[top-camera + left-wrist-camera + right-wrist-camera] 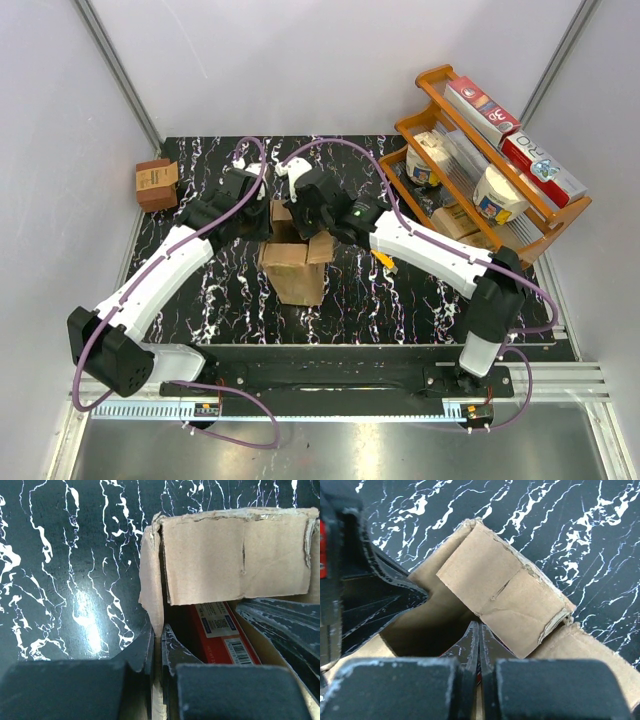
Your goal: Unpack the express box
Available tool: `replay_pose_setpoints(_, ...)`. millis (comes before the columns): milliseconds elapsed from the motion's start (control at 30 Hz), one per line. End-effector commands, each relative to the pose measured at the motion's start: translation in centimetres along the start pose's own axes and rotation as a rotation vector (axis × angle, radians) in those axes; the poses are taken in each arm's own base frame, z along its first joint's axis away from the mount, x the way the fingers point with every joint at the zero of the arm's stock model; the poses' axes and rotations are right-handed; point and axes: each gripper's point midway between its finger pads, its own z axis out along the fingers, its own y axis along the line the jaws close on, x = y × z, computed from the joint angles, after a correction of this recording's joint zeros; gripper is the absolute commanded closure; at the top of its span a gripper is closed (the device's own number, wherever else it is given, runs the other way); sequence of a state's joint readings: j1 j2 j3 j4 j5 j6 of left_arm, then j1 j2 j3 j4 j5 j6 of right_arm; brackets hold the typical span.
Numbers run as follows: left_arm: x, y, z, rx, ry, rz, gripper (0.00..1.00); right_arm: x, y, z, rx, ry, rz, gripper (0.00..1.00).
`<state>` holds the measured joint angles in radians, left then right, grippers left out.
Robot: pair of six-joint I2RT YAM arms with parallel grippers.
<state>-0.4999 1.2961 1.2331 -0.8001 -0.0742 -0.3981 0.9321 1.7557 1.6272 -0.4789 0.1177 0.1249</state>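
Top view: express box (297,272) sits mid-tabletop (225,300), flaps up, both arms bent over it. Left wrist: left gripper (156,649) clamped on the box's side wall, red packet (220,632) inside (barcode showing). Right wrist: right gripper (479,641) pinched tight inside the box beside a flap; can't tell whether it holds anything.

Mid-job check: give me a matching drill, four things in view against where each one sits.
Things:
1. express box
2. small brown box
3. orange rack
4. red carton

Places:
A. far left
B. inside the opened express box
C. centre of the overhead view
D. far right

Pairs: 1-C, 2-A, 3-D, 4-B
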Motion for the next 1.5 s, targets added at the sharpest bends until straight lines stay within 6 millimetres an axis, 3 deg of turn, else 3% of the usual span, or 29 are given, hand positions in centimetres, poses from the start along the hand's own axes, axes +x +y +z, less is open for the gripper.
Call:
replay_pose_setpoints(0,-0.7,-1.0,-0.3,0.053,-0.036,0.013,1.00,-3.9,-1.9,0.0,0.112,-0.127,-0.024,0.96)
replay_pose_setpoints(433,0.1,-1.0,-0.2,0.052,-0.020,0.024,1.00,-7.9,-3.1,-2.1,0.173,-0.229,-0.041,0.87)
replay_pose_setpoints(733,0.1,-1.2,-0.1,0.059,-0.018,0.039,1.00,-8.2,-5.0,-0.9,0.189,-0.219,-0.050,0.76)
replay_pose_setpoints(933,0.3,-1.2,-0.1,0.060,-0.014,0.043,1.00,-6.8,-4.8,0.1,0.098,-0.156,-0.125,0.54)
replay_pose_setpoints(1067,0.2,-1.3,0.0,0.065,-0.017,0.044,1.00,-5.1,-4.5,0.6,0.021,-0.089,-0.151,0.46)
replay_pose_setpoints(1333,-0.1,-1.7,-0.1,0.086,-0.025,0.058,1.00,-2.4,-4.3,2.2,-0.051,0.018,-0.198,0.44)
replay_pose_setpoints(1467,-0.3,-1.8,0.0,0.090,-0.034,0.059,1.00,-1.6,-4.3,2.5,-0.062,0.042,-0.195,0.48)
